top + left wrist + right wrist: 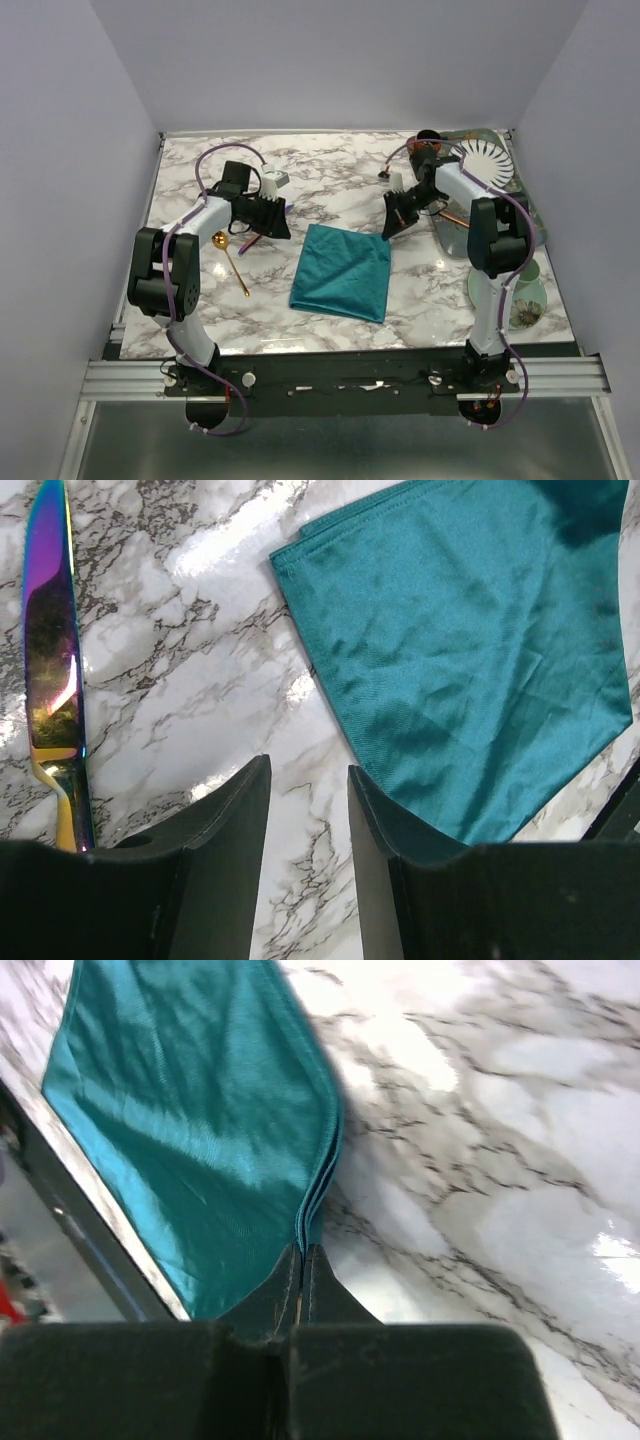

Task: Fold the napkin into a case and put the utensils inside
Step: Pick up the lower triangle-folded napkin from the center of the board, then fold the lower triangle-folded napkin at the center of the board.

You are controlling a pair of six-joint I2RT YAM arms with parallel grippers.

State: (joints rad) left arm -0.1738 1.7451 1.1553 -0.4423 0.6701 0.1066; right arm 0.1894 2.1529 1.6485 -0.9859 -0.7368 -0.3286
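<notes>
Right hand (300,1260) pinched shut on layered corner of napkin (190,1130), at cloth's 1 o'clock. Left hand (308,780) half-wide, empty, hovering off cloth's 10 o'clock. Rainbow utensil (50,660) beside it, gold spoon (232,262) at 9 o'clock on worktop (340,190). Folding step in hand, I reckon. Next move calls for carrying corner across to narrow cloth into case.

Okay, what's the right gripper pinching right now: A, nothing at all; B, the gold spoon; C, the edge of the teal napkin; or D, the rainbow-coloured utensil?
C: in the right wrist view the right gripper has its jaws shut together on the folded edge of the napkin, whose layers run straight into the pinch.
</notes>
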